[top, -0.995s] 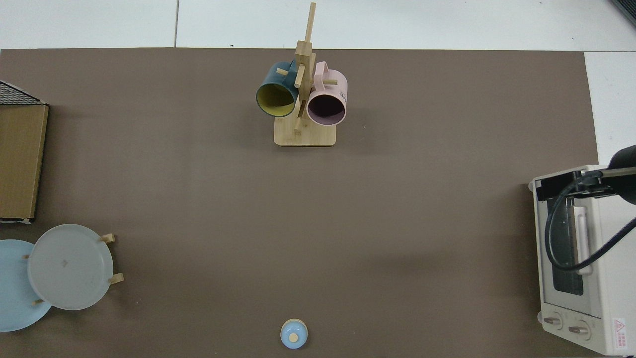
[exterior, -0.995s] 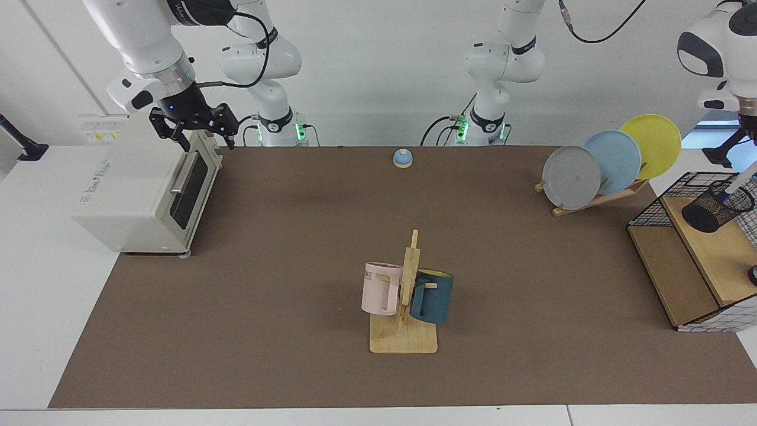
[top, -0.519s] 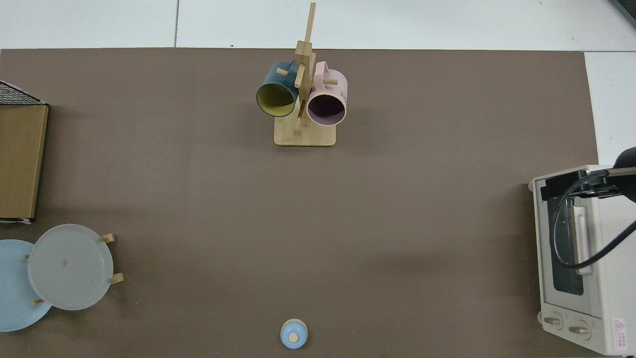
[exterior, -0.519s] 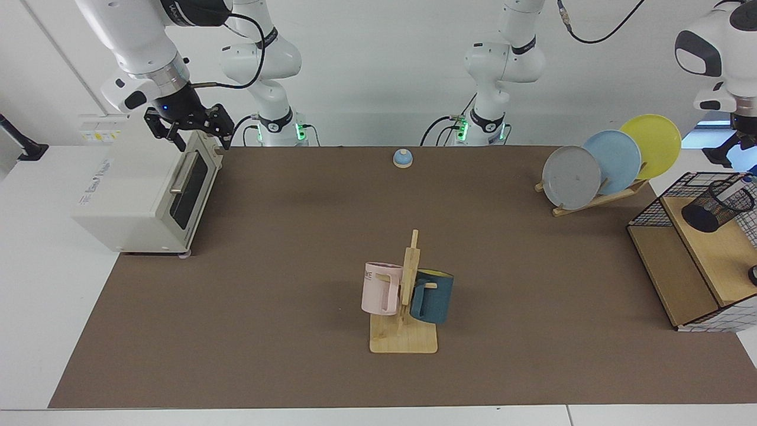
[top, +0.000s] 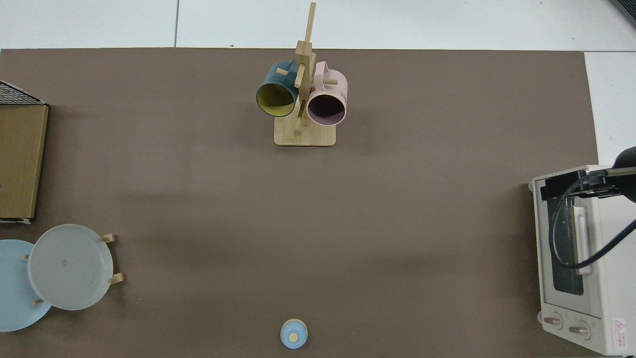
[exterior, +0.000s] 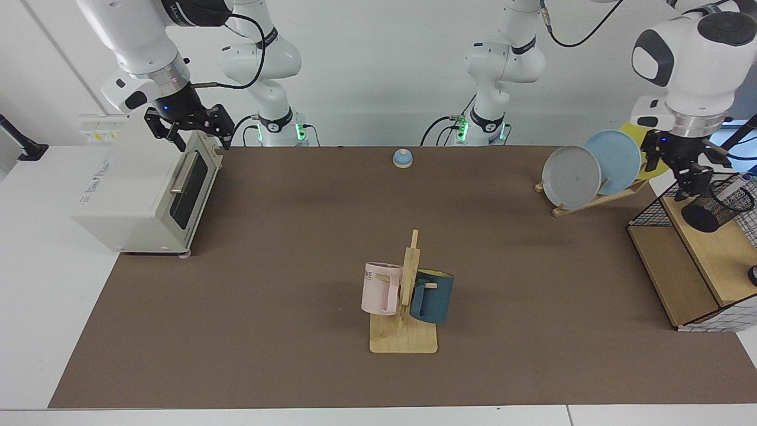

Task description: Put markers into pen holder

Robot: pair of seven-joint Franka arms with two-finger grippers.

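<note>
Counter (exterior: 295,236): brown mat, wide bare room between the centre stand and both ends; its edges show in both views.

Toaster oven (exterior: 142,189): below the right gripper's jaws; in the top view its far side is cut off by the frame edge.

Wire rack with wooden shelves (exterior: 692,260): just below and beside the left gripper's jaws; cut off at the facing view's edge, only a corner in the top view.

Plate stand (exterior: 597,198): grey, blue and yellow plates, near the left jaws toward the centre; the yellow plate is partly hidden behind the left arm.

Mug stand (exterior: 405,307): pink and dark blue mugs, well apart from both jaws.

Right gripper (exterior: 192,135): hovers over the oven's top front edge, jaws apart and empty; in the top view only a dark block with a cable shows.

Left gripper (exterior: 689,177): above the rack's near corner, jaws pointing down; whether apart or together is hard to tell. Out of the top view.

Pen holder (exterior: 715,207): black mesh, tilted on the upper shelf, just beside and below the left jaws.

Marker (exterior: 736,184): white barrel leaning out of the pen holder's mouth, beside the left jaws and apart from them; the lower end is hidden by mesh.

Blue bell (exterior: 403,158): at the counter's far edge.
</note>
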